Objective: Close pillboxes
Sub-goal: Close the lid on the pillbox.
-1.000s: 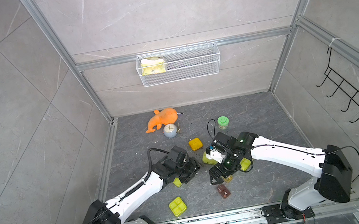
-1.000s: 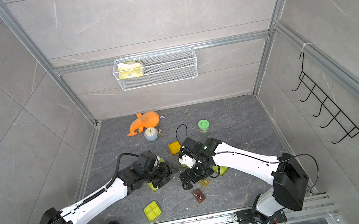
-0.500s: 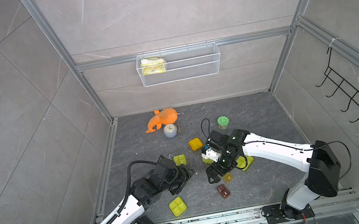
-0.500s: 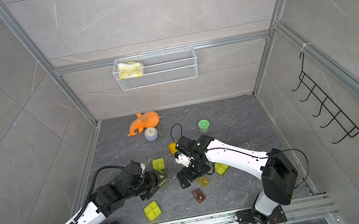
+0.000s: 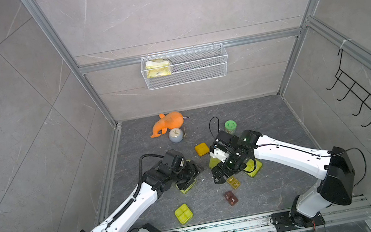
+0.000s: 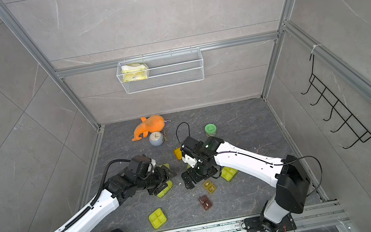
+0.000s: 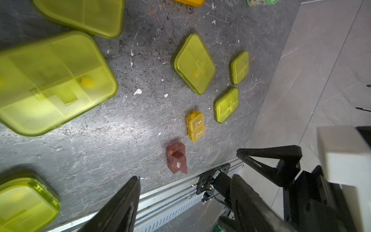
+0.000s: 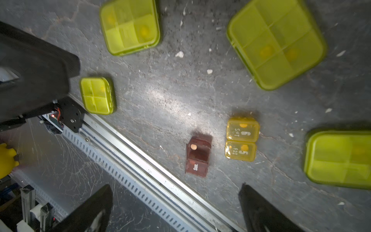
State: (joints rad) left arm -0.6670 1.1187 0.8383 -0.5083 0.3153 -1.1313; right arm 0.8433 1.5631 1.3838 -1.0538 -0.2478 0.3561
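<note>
Left gripper (image 5: 192, 172) back over pillbox (image 5: 187, 188)

My pillboxes (image 7: 194, 64) look like smooth, glossy, translucent plastic, the small amber box (image 8: 242, 139) too. My cell's floor (image 5: 257, 122) is matt, rough, stone-like; the rail (image 5: 225, 228) at the frame's bottom is bare, dull metal.

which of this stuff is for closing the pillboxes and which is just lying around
For the job:
- yellow-green pillboxes
- orange pillbox
- amber two-cell box
- brown box, one cell open

Just lying about:
- orange whale toy
- small clock
- green-lidded jar
- wire basket on the back wall
</note>
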